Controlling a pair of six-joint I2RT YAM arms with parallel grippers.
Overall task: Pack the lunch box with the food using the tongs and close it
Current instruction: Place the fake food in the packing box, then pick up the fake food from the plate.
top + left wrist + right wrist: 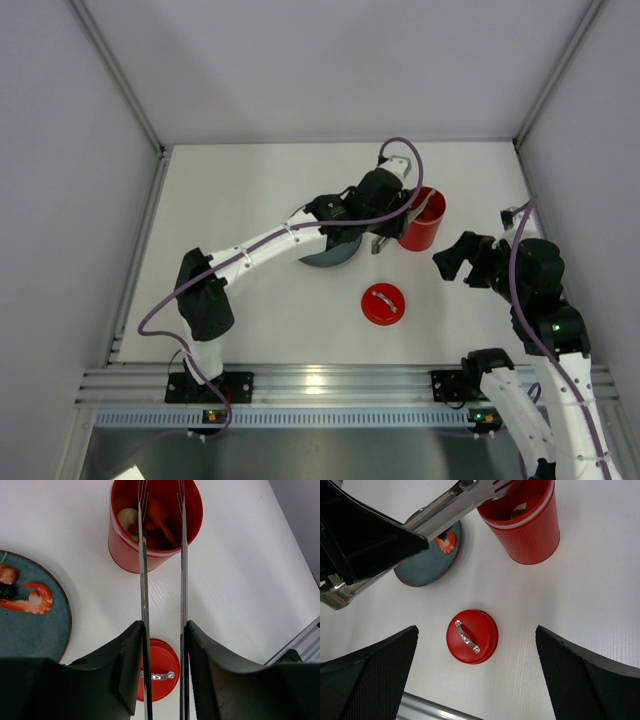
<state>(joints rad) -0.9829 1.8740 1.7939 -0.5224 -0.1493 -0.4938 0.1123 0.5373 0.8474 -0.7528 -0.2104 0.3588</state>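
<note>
left pincer (164, 627) is clamped on the tongs (144, 580), a finger pressed on each arm. the tong tips are over the mouth of the box (125, 555), a little apart, nothing between them that i can see. looks like the drop-off end of a run.

inside the box: one beige disc (127, 516) at 9 o'clock, orange-red chunks (159, 512) in the middle. too piled up to count them.

the plate (35, 630) sits at 8 o'clock of the box, near but apart. it's not cleared: one curled shrimp (25, 606), and one darker piece (7, 575) cut off at the edge of the left wrist view. two pieces showing; the arm hides the rest of the plate from above.

the lid (482, 630) lies on the desk (250, 200) at 7 o'clock of the box, handle up, well apart from it.

right pincer (476, 677) has its fingers wide apart and empty, hanging over the desk, at 3 o'clock of the box from above.

my read: packing is well along but not finished. at least two pieces left to carry, then the lid goes on.

count: one box, one lid, one plate, one pair of tongs.
</note>
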